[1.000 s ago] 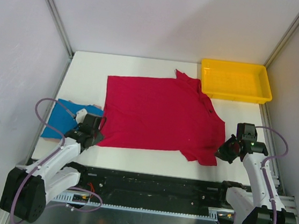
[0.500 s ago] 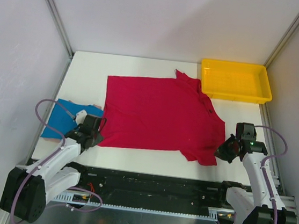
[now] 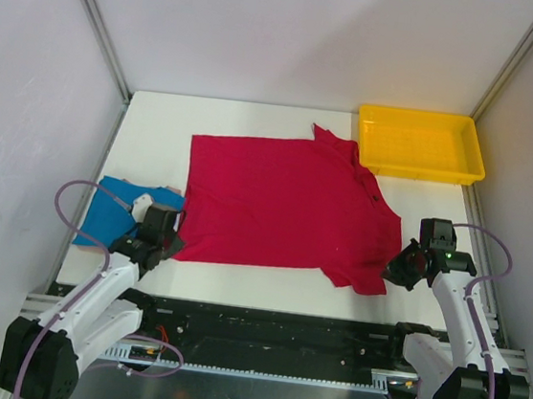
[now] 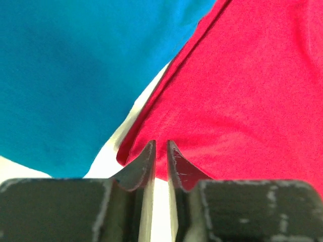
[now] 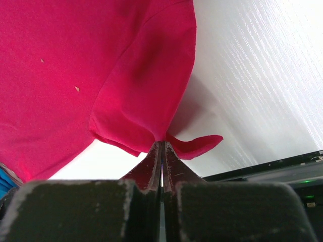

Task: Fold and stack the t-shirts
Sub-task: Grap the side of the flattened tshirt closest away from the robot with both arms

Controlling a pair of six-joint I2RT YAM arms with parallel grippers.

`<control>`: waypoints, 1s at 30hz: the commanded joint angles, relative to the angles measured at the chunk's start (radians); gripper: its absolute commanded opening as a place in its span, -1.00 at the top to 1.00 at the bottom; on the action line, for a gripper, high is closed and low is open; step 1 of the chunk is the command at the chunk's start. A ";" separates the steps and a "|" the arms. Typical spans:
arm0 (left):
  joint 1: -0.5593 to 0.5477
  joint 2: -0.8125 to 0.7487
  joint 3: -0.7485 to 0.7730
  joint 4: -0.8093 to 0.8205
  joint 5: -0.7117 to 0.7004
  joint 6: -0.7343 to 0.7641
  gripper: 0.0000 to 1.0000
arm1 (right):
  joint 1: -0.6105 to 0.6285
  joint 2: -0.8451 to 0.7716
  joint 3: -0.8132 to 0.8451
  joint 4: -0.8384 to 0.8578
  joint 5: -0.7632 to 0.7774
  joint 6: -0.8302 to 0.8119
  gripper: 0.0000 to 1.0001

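Left hand (image 3: 167, 244) has shifted slightly over white table (image 3: 158, 139), grey walls (image 3: 295, 29) around.

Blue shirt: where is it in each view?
Top external: blue shirt at the left, just left of the red shirt.
Left wrist: fills the upper left.
Right wrist: only a blue sliver at the lower-left edge, likely it.
Shared landmark: the red shirt.

The left arm (image 3: 108, 278) covers corners of the bright blue folded cloth shirt (image 3: 112, 203) and crimson red collared cloth shirt (image 3: 285, 202).
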 commanded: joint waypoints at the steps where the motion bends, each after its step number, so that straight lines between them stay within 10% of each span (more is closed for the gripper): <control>1: -0.004 0.020 0.005 -0.013 -0.051 -0.007 0.48 | 0.008 -0.001 0.040 0.013 0.009 0.007 1.00; 30: -0.005 0.113 0.010 -0.021 -0.085 -0.031 0.13 | 0.014 0.001 0.021 0.029 -0.001 0.009 1.00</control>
